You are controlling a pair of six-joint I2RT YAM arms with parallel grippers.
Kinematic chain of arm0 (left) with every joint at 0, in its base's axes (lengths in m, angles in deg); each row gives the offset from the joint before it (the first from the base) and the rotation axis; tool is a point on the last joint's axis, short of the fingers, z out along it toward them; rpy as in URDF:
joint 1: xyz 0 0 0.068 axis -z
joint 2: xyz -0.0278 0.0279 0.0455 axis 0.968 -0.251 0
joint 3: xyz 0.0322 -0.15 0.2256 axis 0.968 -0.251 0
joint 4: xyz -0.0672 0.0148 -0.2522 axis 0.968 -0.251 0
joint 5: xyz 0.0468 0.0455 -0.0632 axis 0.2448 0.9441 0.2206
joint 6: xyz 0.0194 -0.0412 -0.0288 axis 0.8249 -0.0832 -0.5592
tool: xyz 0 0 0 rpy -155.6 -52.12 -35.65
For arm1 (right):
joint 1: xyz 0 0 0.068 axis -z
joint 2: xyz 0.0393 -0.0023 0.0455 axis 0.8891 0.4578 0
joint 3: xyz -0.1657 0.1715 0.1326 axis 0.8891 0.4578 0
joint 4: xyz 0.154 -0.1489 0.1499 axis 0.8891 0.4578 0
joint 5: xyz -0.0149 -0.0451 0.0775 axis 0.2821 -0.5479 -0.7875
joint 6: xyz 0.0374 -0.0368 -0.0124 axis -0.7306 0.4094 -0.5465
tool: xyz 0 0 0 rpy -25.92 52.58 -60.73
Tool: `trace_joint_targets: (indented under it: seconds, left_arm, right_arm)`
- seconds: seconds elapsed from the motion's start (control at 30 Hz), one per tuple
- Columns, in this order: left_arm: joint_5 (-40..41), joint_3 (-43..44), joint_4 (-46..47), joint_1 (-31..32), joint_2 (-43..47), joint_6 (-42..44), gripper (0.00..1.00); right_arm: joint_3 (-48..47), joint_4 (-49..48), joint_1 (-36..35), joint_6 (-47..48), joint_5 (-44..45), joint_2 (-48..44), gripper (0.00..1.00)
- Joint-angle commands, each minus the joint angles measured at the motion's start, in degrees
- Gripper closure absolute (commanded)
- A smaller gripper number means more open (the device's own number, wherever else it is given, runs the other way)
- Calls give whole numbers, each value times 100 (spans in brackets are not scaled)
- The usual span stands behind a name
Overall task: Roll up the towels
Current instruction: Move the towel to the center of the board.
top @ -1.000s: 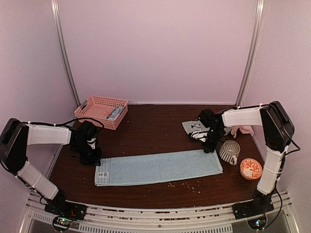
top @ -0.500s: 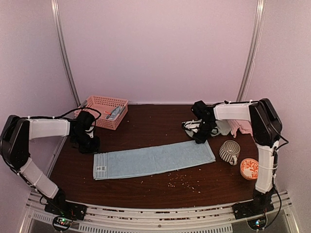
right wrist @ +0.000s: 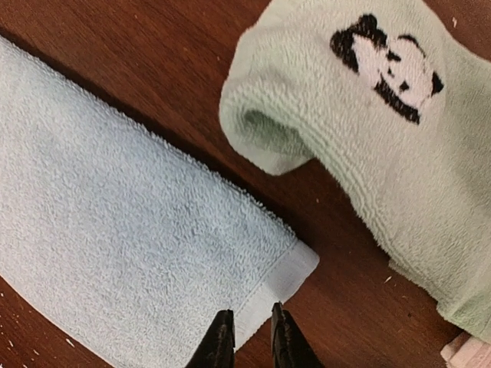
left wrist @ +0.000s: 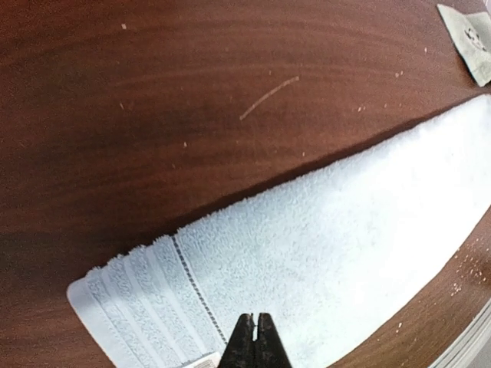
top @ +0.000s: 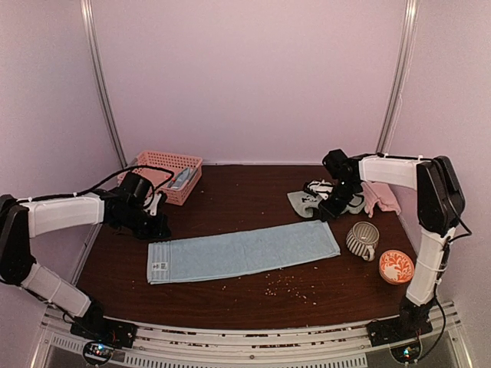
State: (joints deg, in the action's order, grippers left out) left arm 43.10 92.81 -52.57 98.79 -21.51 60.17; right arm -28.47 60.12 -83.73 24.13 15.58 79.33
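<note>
Left gripper (left wrist: 254, 341), pressed together, and right gripper (right wrist: 249, 339), slightly spread and empty, hover over opposite ends of the blue towel (top: 245, 251), laid flat probably for rolling.

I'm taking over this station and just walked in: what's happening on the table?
Towel rolling, barely started. A light blue towel lies flat in a long strip across the table, not yet rolled. The left gripper hovers shut above its left end. The right gripper, jaws slightly apart, hovers over its right corner, beside a sage green towel. Neither holds anything.
</note>
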Motion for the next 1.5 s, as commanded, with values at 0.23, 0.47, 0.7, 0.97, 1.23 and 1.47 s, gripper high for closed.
trace_joint_targets:
  seconds: [0.23,0.47,0.7,0.97,1.23,1.47]
  left_arm:
    - [-279,-654,603,118,-439,-150,100]
    - [-238,-670,608,119,-415,-141,100]
    - [-337,-701,757,118,-285,-250,100]
    - [-329,-691,817,116,-363,-258,100]
    - [-302,-780,817,119,-384,-266,100]
    - [-330,-850,871,117,-370,-297,100]
  right_arm:
    - [64,-50,46,-68,649,699,86]
    - [-384,11,50,-96,643,783,79]
    - [-174,473,357,-395,92,381,70]
    - [81,554,646,-421,-343,329,65]
    - [-57,723,691,-441,-859,539,62]
    - [-36,698,691,-428,-1010,756,61]
